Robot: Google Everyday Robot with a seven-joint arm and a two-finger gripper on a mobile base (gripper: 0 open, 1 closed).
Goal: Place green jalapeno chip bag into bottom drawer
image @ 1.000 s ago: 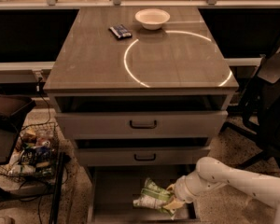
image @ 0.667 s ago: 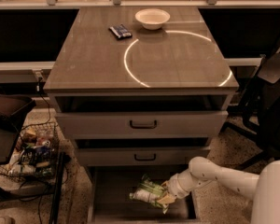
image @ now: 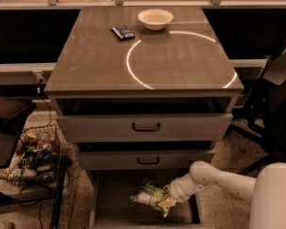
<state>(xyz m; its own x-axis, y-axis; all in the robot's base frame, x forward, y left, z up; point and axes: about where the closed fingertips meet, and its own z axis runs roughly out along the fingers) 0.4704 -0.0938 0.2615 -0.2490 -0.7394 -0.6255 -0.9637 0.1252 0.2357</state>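
Gripper (image: 169, 200) sat low inside bottom drawer (image: 112, 199), green jalapeno chip bag (image: 148, 194) at its tip, long axis stretching toward the drawer's middle — clamped or loose, couldn't tell.

white bowl (image: 155, 18) near dark packet (image: 122, 32) on countertop (image: 86, 66)

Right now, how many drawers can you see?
3: top drawer, middle drawer, and the open bottom drawer, where the gripper is at the green jalapeno chip bag. None seem hidden.
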